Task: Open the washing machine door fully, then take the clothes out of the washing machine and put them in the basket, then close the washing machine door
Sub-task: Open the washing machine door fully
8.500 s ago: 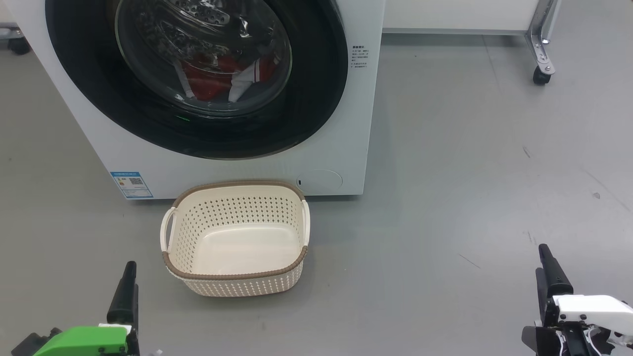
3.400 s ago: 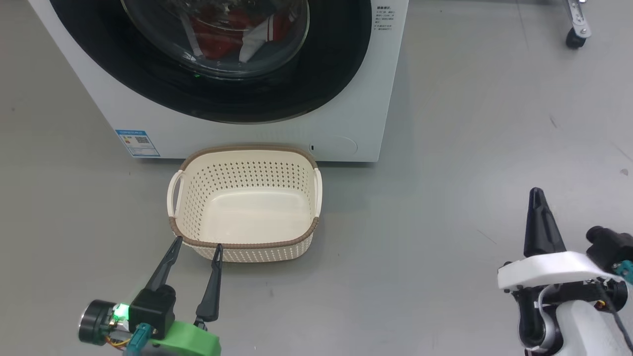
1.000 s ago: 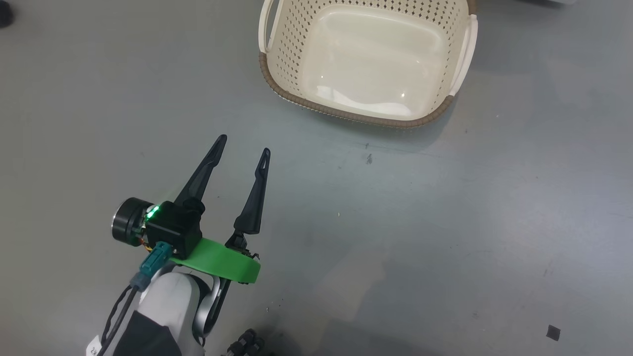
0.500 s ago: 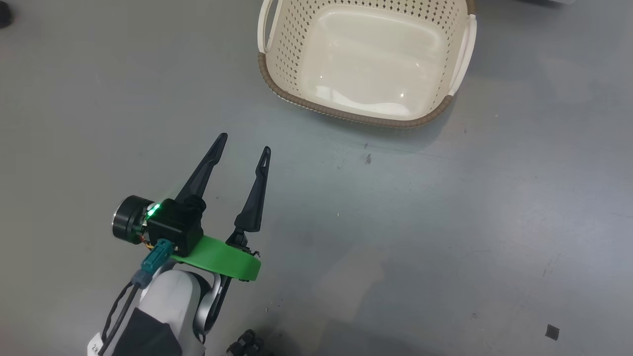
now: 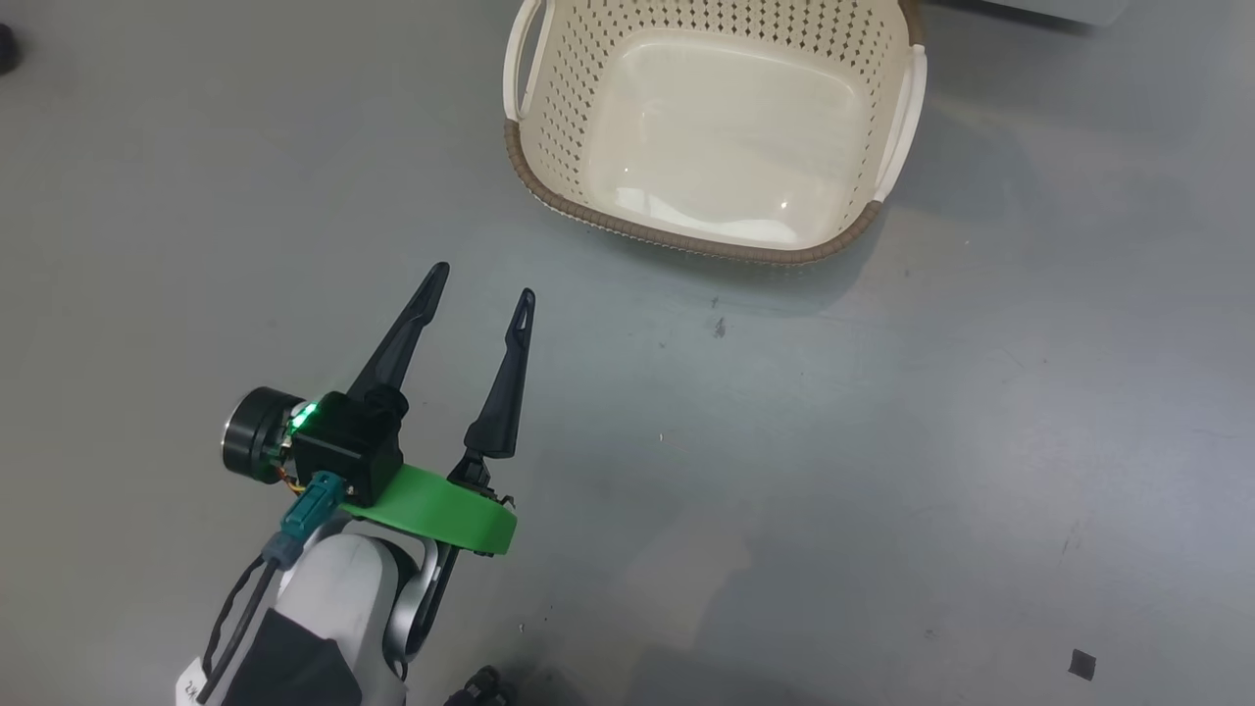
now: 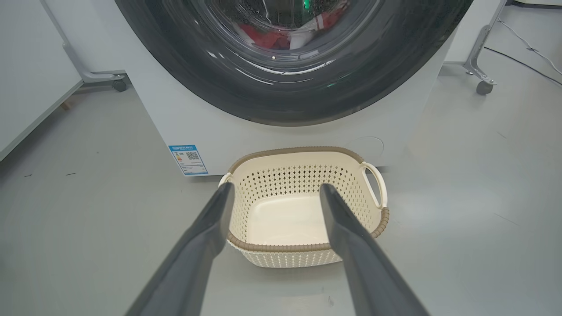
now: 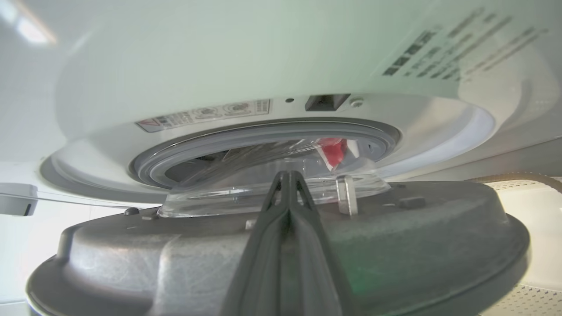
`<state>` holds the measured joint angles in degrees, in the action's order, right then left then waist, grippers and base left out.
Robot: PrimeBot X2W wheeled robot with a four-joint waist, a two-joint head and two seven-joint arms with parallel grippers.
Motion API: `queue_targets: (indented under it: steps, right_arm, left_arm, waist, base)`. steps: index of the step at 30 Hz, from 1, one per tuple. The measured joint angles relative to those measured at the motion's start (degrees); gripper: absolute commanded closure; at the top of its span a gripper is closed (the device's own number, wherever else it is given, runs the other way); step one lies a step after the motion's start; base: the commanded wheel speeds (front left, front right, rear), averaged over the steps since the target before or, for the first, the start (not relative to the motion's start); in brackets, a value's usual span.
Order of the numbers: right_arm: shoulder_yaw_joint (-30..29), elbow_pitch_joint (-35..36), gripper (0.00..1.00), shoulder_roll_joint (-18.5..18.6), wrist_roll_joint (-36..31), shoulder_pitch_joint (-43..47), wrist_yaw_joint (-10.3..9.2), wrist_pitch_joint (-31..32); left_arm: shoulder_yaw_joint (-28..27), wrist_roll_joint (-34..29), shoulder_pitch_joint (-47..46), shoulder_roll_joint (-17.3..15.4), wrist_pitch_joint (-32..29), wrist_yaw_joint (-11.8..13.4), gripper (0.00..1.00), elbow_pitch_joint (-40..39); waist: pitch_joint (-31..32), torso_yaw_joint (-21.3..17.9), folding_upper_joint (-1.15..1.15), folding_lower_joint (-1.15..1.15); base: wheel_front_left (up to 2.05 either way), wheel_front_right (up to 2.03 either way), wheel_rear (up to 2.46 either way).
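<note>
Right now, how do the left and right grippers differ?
The left gripper is open, fingers spread; the right gripper is shut, fingers together. The left points toward the basket; the right lies by the grey inner side of the washing machine door. Both hold nothing.

No wording is legible. Left wrist view, left of centre: a blue label sticker (image 6: 188, 161) with a QR code (image 6: 192, 155) on the washing machine (image 6: 175, 114) front, print too small. Right wrist view: blurred black printed lines (image 7: 443, 52) at upper right on its white front; left of centre, a strip sticker (image 7: 204, 115) with a red warning triangle.
</note>
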<state>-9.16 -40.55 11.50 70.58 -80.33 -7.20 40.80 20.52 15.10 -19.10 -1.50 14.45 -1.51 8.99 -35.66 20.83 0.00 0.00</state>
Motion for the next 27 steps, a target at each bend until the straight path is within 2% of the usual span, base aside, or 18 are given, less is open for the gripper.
queue_targets:
  steps: [15,27]
  right_arm:
    - [1.4,-2.7,1.00,-2.5,0.6,6.9,2.60,2.3]
    - [2.5,-3.2,1.00,-3.5,0.4,9.3,3.26,3.3]
  left_arm:
    - [-0.7,0.0,0.0,0.0,0.0,0.4,0.00,1.1]
    - [-1.1,-0.1,0.2,0.0,0.0,0.4,0.00,1.3]
  waist:
    - [4.3,-1.8,0.00,0.00]
    - [6.8,-3.4,0.00,0.00]
  base:
    - [0.00,0.00,0.00]
    - [0.00,0.00,0.00]
